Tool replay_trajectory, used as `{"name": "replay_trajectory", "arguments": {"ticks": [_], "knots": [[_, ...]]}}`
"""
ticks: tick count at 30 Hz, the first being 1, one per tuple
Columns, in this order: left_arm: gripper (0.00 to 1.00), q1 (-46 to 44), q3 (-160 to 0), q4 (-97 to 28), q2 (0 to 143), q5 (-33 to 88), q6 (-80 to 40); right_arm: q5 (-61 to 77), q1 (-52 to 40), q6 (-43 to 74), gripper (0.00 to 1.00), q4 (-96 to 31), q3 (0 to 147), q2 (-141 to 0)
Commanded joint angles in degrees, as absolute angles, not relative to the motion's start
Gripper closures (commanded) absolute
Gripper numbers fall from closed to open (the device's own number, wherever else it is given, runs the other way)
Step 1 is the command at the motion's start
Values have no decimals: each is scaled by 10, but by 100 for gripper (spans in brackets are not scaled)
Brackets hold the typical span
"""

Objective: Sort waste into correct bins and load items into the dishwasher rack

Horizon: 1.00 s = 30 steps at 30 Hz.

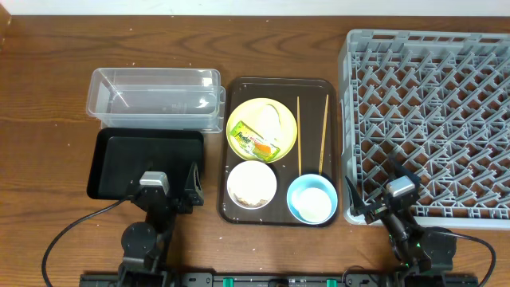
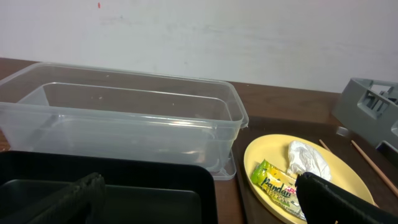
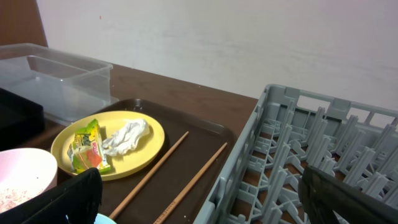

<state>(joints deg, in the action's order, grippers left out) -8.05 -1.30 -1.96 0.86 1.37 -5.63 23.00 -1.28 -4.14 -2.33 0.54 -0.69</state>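
A yellow plate [image 1: 284, 119] on the dark brown tray [image 1: 309, 94] holds a green-and-orange wrapper [image 1: 255, 143] and crumpled white paper [image 1: 271, 119]. A white bowl [image 1: 252, 184] with rice-like scraps [image 3: 13, 196] and a light blue bowl [image 1: 311, 199] sit in front of the plate. Two chopsticks [image 1: 299, 135] [image 1: 323, 134] lie to the right of the plate. The clear tub [image 1: 155, 96] and the black bin [image 1: 119, 159] are at the left, the grey rack [image 1: 430, 119] at the right. My left gripper [image 1: 169, 195] is open over the black bin's near edge. My right gripper [image 1: 382, 206] is open at the rack's near left corner.
The wooden table [image 1: 48, 80] shows around everything. The tub and the black bin touch each other, and the brown tray fills the gap between the bins and the rack. A white wall [image 3: 217, 37] stands behind the table.
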Motion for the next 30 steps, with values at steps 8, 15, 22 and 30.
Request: {"name": "replay_trajectory", "arguments": {"ticks": [8,15,22,30], "knots": [[0,-80,-3,-41,7,8,-57,269,-7,12,1,-14,3,-4],[0,-80,-3,-41,7,8,-57,303,-7,114,1,-30,41,-4],[0,-80,-3,-40,7,8,-57,291,-7,67,1,-212,255,-85],[0,-80,-3,-41,7,8,-57,253,-7,10,1,-436,534,-337]]}}
